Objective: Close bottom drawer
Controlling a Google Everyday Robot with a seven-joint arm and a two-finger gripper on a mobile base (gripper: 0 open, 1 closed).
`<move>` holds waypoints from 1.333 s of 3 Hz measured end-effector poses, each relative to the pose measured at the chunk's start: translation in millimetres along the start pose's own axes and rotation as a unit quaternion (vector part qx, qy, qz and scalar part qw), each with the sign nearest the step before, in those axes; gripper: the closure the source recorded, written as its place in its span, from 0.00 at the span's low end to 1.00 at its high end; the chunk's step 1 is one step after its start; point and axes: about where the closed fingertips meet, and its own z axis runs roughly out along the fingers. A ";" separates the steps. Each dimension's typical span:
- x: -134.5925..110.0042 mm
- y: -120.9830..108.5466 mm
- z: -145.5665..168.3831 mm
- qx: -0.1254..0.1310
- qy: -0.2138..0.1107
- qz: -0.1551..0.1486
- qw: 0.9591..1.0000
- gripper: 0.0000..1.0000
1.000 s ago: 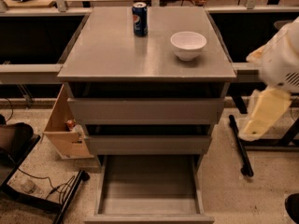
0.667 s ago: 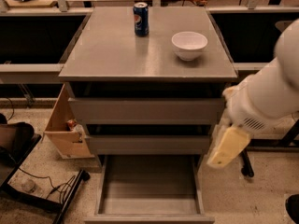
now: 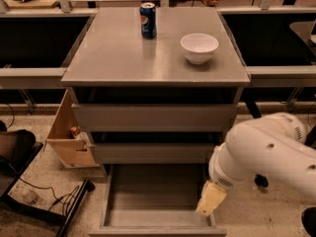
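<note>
The bottom drawer [image 3: 155,194] of the grey cabinet [image 3: 155,117] is pulled far out toward me, and its shallow grey tray shows empty. Its front edge lies along the bottom of the view. The two taller drawers above it are pushed in. My white arm [image 3: 269,154] reaches in from the right. My gripper [image 3: 211,199], cream-coloured, hangs down over the drawer's right side wall near its front corner.
A blue soda can [image 3: 148,19] and a white bowl [image 3: 199,47] stand on the cabinet top. A wooden box [image 3: 69,132] leans against the cabinet's left side. Cables and a black stand foot [image 3: 64,204] lie on the floor at the left.
My arm has swung down and leftward from beside the cabinet's upper right. The gripper now sits low, over the open drawer's right front corner. The drawer has not moved.
</note>
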 end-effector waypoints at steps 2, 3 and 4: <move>22.5 14.7 86.9 -0.029 0.018 0.009 0.999 0.00; 46.3 32.0 164.2 -0.052 0.034 0.031 0.998 0.03; 63.7 46.2 227.8 -0.064 0.056 0.032 0.996 0.26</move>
